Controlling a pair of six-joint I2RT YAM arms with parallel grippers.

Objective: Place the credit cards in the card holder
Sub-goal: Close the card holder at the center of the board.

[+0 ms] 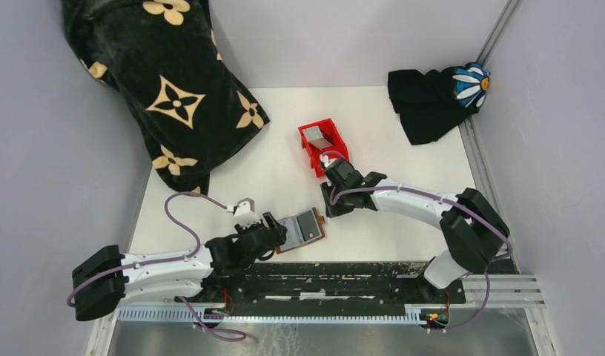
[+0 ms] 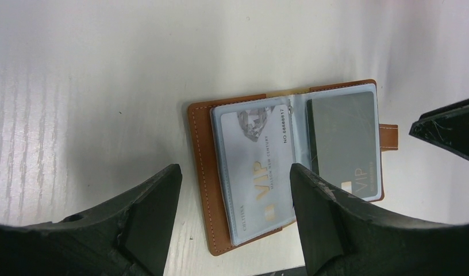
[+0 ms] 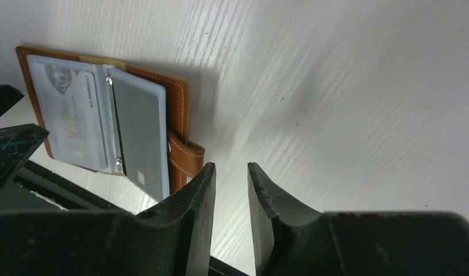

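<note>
Left fingers (image 2: 152,218) over holder (image 2: 199,161), cards (image 2: 255,172) inside

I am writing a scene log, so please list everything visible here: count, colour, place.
brown leather folding card holder: one, brown, open on the table, near side
light silvery-blue plastic card: one, its left sleeve
dark grey plastic card: one, its right sleeve
red plastic bin: one, table centre; grey cards inside, count unclear
black flower-patterned cloth: one, far left
black cloth with daisy: one, far right corner
white table: one
left arm: white-black, jaws open above card holder
right arm: white-black, jaws narrowly open, empty
</note>
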